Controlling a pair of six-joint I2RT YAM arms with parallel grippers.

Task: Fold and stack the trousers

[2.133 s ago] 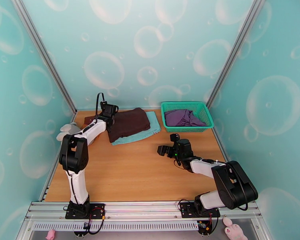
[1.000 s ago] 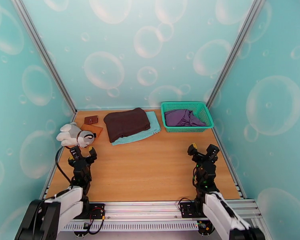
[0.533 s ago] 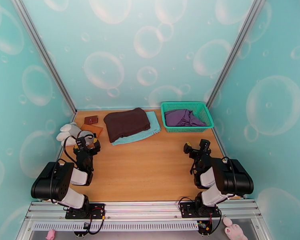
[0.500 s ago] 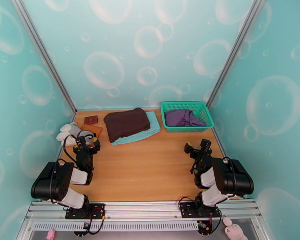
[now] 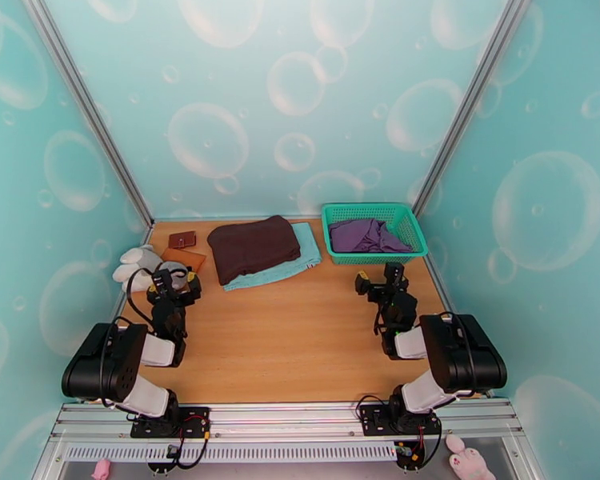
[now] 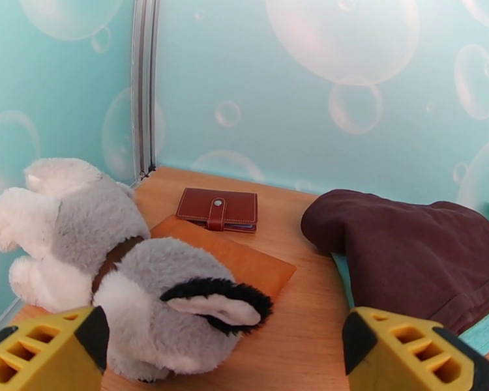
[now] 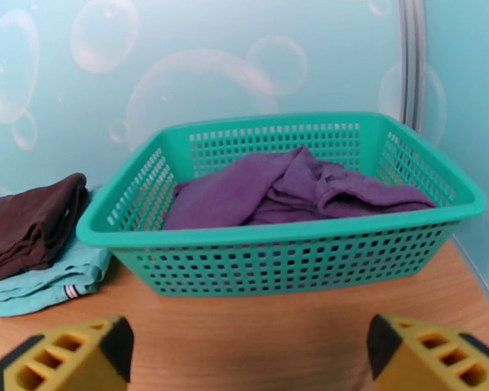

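Trousers (image 5: 254, 247): laid on the cloth (image 5: 306, 248), far middle of the table (image 5: 284, 338).
Basket (image 5: 376, 258): set just right of the cloth; a garment (image 5: 364, 234) is held inside.
Wallet (image 5: 182, 239): placed left of the trousers, behind the flat pad (image 5: 184, 258).
Plush toy (image 5: 140, 264): laid at the left edge, beside the pad.
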